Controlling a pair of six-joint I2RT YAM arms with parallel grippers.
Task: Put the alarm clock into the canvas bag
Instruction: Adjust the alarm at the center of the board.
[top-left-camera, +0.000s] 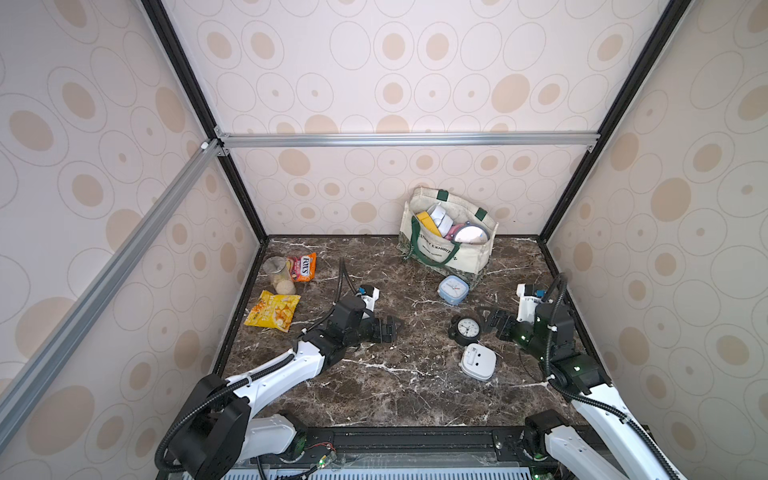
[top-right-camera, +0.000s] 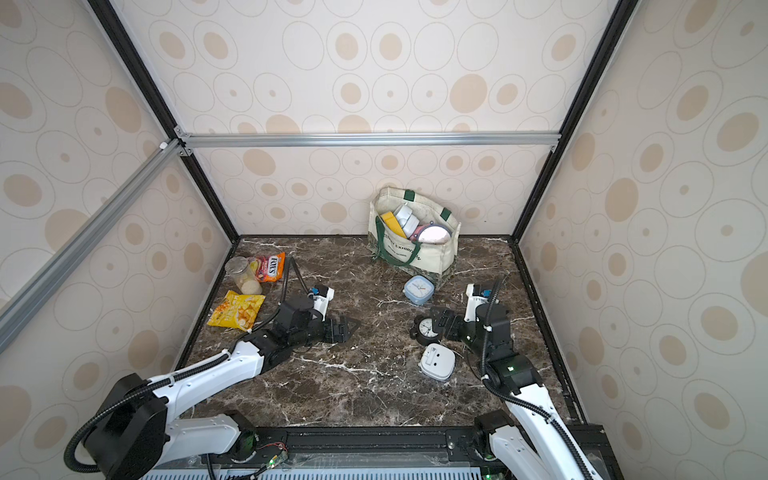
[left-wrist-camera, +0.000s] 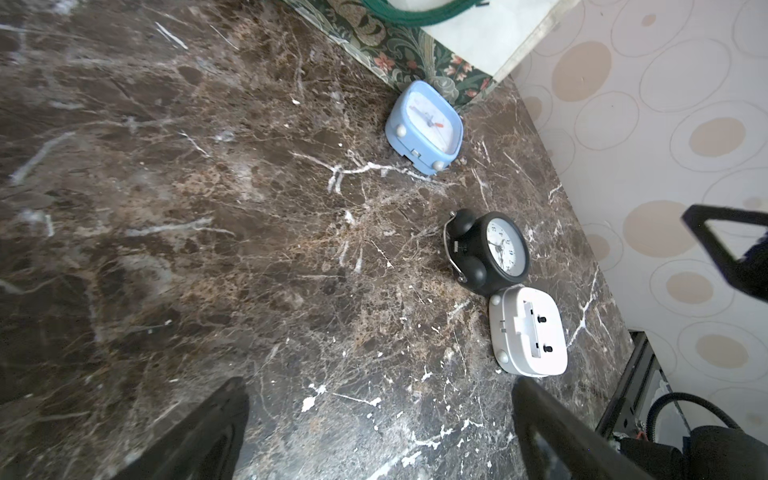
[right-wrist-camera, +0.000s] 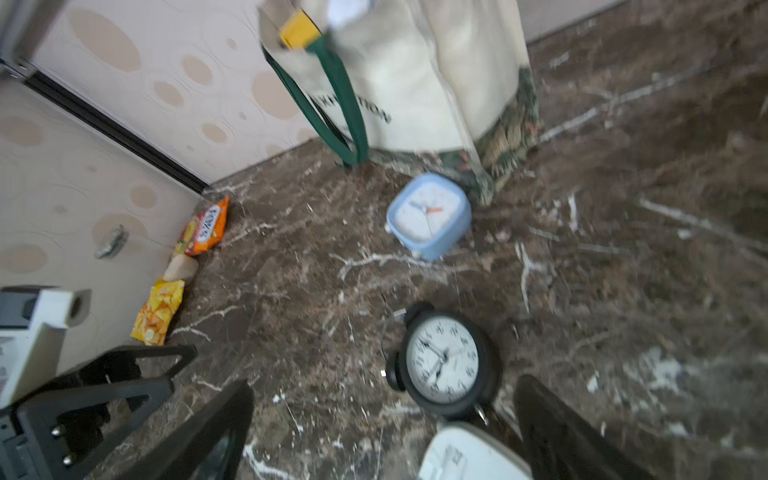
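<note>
The left gripper (top-left-camera: 394, 327) is held low over the tabletop (top-left-camera: 374, 395), its fingers (left-wrist-camera: 208, 432) spread wide and empty. The canvas bag (top-left-camera: 469, 257) is stood at the back, a blue alarm clock (top-left-camera: 453, 289) just before it. The black twin-bell alarm clock (top-left-camera: 467, 329) is left on the tabletop against a white alarm clock (top-left-camera: 478, 361). The right gripper (top-left-camera: 485, 321) is spread wide well above the tabletop, still short of the black one, nothing held.

top views: overhead, facing down, far | wrists: low, near, share black clock (left-wrist-camera: 490, 253)
</note>
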